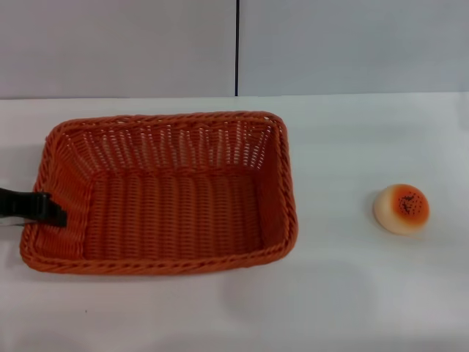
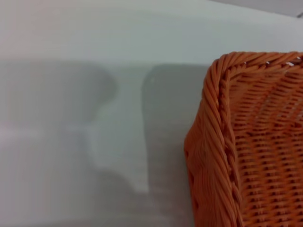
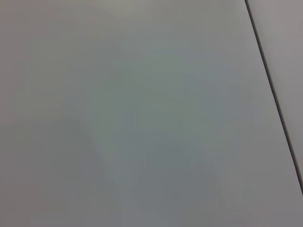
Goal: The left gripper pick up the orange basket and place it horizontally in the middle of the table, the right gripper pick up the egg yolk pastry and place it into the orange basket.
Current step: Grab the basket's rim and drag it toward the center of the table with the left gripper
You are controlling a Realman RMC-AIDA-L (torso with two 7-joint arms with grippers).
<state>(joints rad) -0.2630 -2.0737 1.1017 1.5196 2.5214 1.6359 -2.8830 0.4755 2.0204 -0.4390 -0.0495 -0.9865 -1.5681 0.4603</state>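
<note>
- The left pincer (image 1: 45,208) sits at the orange basket (image 1: 165,192)'s left rim, left of frame; whether it grips, I cannot tell.
- The egg yolk pastry (image 1: 401,208) lies right, well apart on the surface (image 1: 352,293).
- Judging by this, any slide rightward should be level.

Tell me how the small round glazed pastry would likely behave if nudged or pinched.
The small round cream-coloured pastry with the orange-brown seeded top is domed, so a sideways nudge on the smooth white table would probably slide or roll it. It looks soft, so a hard pinch might dent it. It is likely light beside the large orange woven basket.
</note>
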